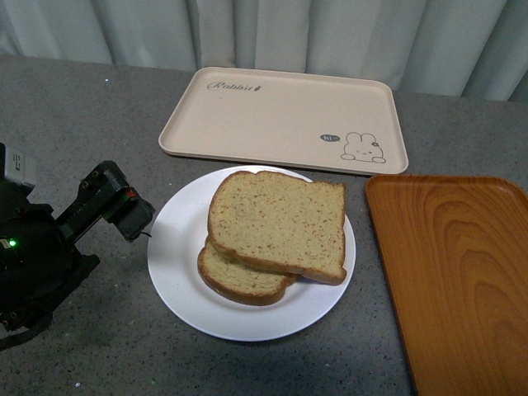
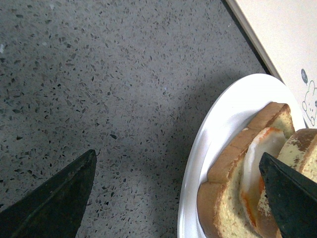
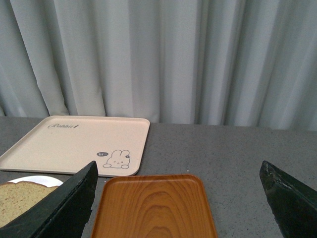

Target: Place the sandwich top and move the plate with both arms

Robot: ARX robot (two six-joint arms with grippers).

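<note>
Plate sits mid surface, beside orange tray; move looks pending. Sandwich top already on the lower slice, skewed. Left gripper released, empty, near plate rim; right gripper released, empty, well away

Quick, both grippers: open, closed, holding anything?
Left gripper: open, holding nothing.
Right gripper: open, holding nothing.
</note>
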